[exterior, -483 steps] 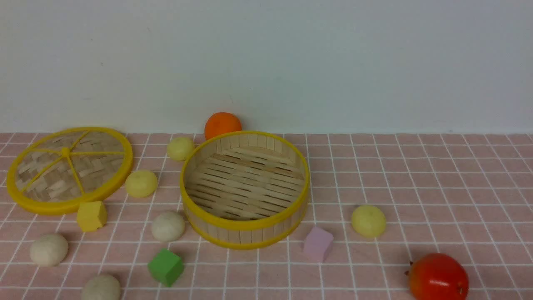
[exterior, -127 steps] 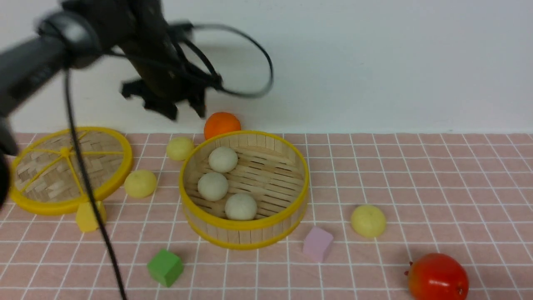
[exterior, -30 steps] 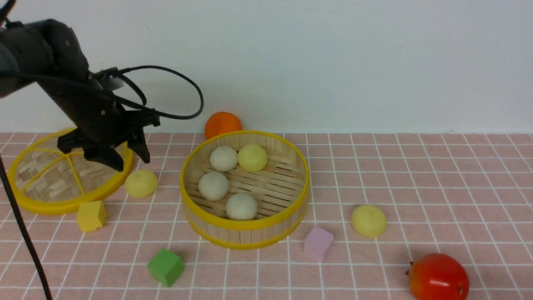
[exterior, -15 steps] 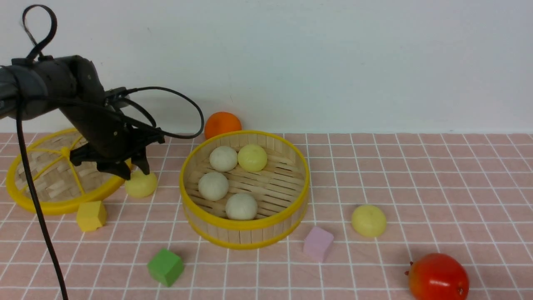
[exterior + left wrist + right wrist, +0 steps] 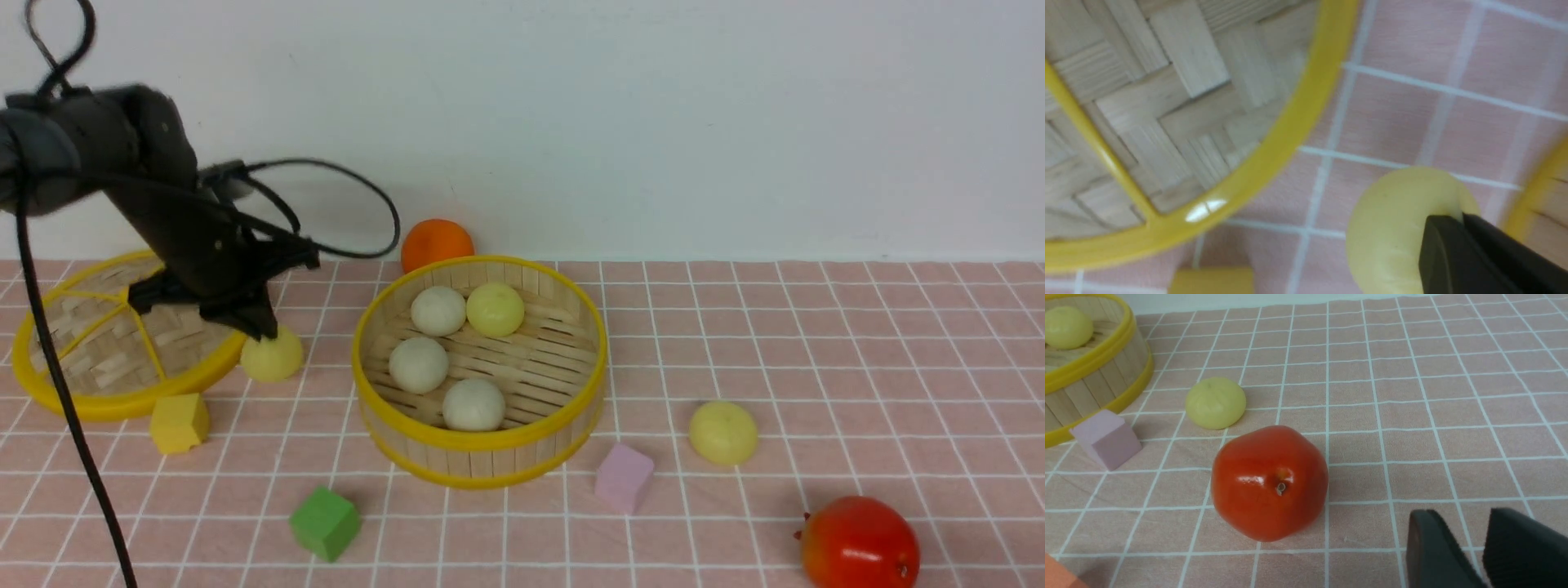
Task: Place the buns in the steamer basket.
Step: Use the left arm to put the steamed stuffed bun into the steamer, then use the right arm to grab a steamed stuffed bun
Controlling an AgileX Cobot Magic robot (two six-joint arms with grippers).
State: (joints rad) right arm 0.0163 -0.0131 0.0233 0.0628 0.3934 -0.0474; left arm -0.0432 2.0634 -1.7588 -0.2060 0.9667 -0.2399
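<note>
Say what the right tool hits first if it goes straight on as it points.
Probably nothing in view, though depth is unclear: ahead of the right tool lies only pink checked cloth. The glossy red tomato-like fruit sits off to one side.

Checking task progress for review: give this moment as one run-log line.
left gripper: shut on pale yellow bun beside lid | right gripper: open, empty | steamer basket: four buns inside | loose bun: right of basket

- Steamer basket (image 5: 482, 457): pale, matt wooden slats with smooth yellow rims.
- Lid (image 5: 106, 404): woven wooden strips inside a shiny yellow rim.
- Buns (image 5: 441, 310): smooth, matt skin.
- Red fruit (image 5: 859, 541): smooth and glossy.
- Desk (image 5: 816, 343): matt pink cover with white grid lines.
</note>
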